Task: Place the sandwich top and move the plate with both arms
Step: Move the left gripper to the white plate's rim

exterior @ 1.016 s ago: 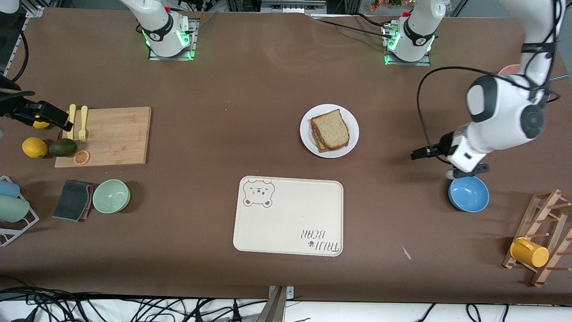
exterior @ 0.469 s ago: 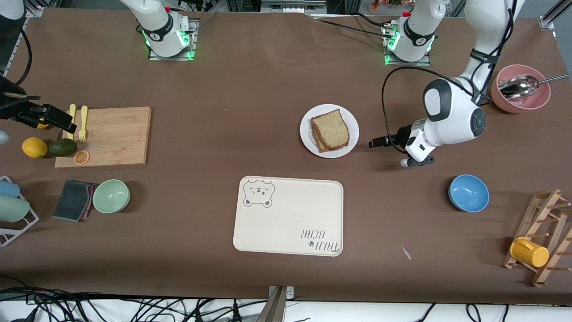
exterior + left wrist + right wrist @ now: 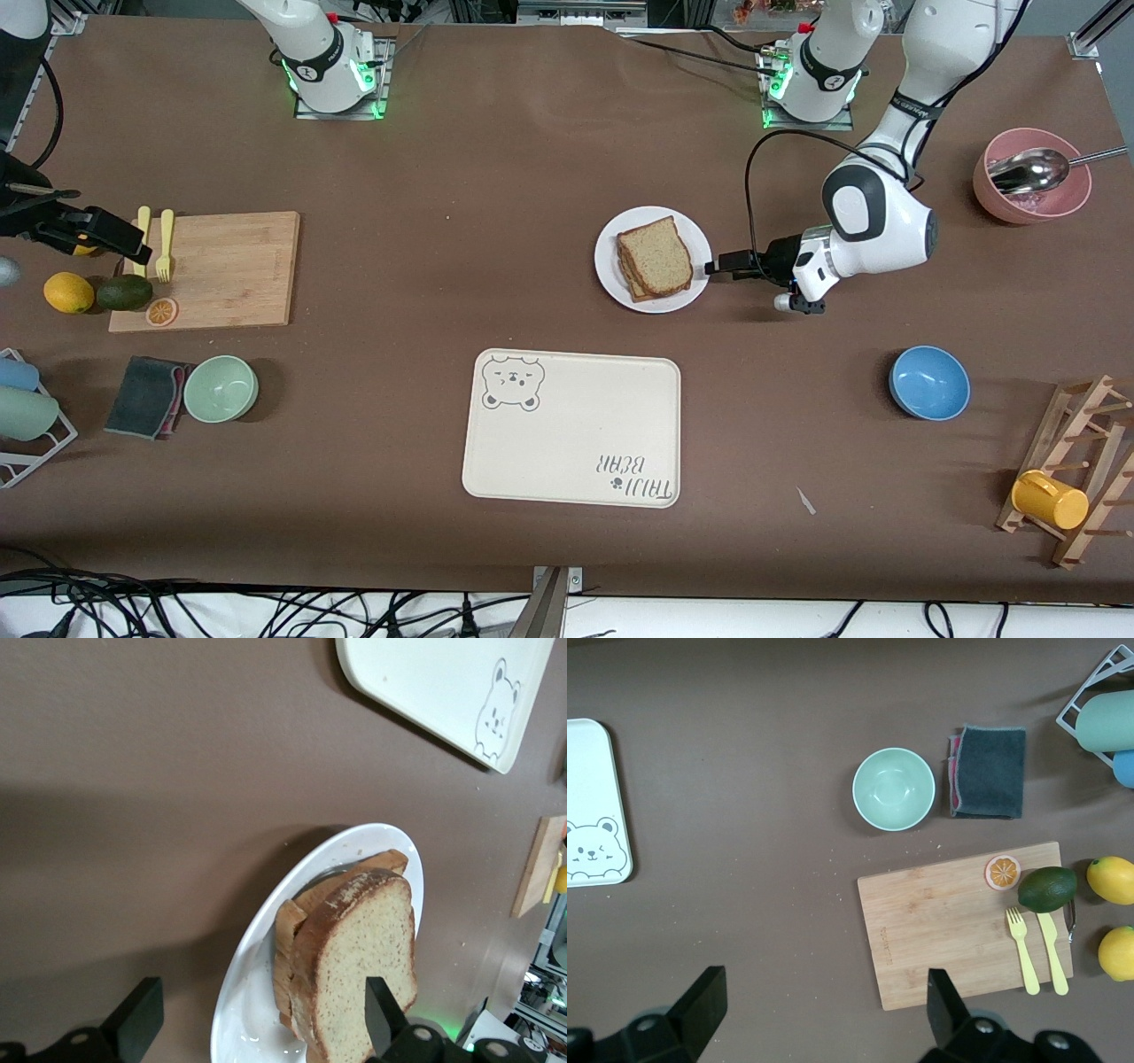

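Stacked on the small round white plate (image 3: pixel 653 260) mid-surface, farther from the front camera than the cream bear-print tray (image 3: pixel 572 427): the light-brown wholemeal sandwich top (image 3: pixel 656 255), probably soft and light; plate likely stiff, slippery, best pinched at its thin rim. Left end effector (image 3: pixel 714 266), fingers apart, at the rim's edge toward the left arm's end; right end effector (image 3: pixel 99 230), also apart, waiting over the bamboo cutting board's (image 3: pixel 221 270) edge. Revealed only in the left wrist view: the stacked slices' (image 3: pixel 354 970) side and the rim (image 3: pixel 252 957) between the open fingers (image 3: pixel 383 1017).

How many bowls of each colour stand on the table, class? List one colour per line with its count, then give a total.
Pink bowl, with a metal spoon in it: 1
Blue bowl: 1
Pale green bowl: 1
Total: 3
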`<control>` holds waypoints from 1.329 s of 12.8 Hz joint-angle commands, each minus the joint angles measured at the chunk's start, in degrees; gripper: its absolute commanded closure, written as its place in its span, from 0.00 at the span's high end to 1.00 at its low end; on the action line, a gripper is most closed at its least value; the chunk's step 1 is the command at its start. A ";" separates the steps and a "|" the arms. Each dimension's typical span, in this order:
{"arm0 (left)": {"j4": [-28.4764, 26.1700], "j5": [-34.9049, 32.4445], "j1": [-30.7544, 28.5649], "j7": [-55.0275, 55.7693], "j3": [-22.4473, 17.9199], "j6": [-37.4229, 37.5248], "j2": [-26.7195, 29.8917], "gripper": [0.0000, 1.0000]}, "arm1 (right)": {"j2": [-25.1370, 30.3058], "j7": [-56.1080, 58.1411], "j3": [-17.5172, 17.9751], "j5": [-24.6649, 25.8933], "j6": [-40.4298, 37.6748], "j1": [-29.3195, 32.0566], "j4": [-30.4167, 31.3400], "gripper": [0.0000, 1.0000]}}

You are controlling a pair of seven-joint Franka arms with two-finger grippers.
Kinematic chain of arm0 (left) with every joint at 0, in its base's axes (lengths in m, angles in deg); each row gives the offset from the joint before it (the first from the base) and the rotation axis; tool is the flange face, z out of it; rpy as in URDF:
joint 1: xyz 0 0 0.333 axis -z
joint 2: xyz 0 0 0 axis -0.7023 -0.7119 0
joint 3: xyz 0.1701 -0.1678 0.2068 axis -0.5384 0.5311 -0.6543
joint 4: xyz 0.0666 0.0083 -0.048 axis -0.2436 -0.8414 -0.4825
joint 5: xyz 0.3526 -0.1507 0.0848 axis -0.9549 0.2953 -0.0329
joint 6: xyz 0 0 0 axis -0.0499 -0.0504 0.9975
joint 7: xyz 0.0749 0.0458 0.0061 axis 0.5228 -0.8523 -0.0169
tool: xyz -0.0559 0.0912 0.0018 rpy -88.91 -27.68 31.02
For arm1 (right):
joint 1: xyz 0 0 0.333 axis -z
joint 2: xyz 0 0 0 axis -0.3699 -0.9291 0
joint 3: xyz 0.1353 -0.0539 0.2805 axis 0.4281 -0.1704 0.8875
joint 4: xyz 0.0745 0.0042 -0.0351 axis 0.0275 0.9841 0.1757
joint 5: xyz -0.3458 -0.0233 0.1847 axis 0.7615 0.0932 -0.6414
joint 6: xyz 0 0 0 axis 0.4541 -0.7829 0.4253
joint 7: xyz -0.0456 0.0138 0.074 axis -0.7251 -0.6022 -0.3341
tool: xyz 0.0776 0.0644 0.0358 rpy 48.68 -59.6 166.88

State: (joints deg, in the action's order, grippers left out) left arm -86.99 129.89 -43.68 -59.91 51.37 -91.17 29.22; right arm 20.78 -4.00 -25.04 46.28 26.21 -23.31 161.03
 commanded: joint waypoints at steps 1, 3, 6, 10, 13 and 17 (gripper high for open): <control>-1.38 6.99 0.38 -10.63 0.67 -0.34 -1.70 1.00 | -0.37 -0.07 0.16 -0.69 -0.11 0.37 -1.07 1.00; -2.70 8.15 0.39 -13.91 0.67 -0.25 -1.80 1.00 | -0.29 0.02 0.25 -0.78 -0.20 0.28 -1.07 1.00; -5.16 8.06 0.21 -17.77 0.67 0.01 -1.62 1.00 | -0.29 0.37 0.16 -0.78 -0.20 0.37 -1.07 1.00; -6.40 8.06 0.12 -18.23 1.54 0.01 -1.35 1.00 | -0.29 0.28 0.16 -0.78 -0.20 0.28 -1.07 1.00; -6.31 8.06 0.03 -18.22 2.60 0.01 -1.27 0.89 | -0.20 0.54 -0.19 -0.78 -0.37 0.55 -1.07 1.00; -6.66 7.89 -0.14 -18.32 2.60 0.71 -1.27 0.77 | -0.29 0.54 -0.19 -0.78 -0.20 0.55 -1.07 1.00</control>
State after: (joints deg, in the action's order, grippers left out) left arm -92.28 135.75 -43.44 -75.97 53.55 -91.02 26.88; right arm 20.78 -3.96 -25.31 46.28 26.24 -23.16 161.03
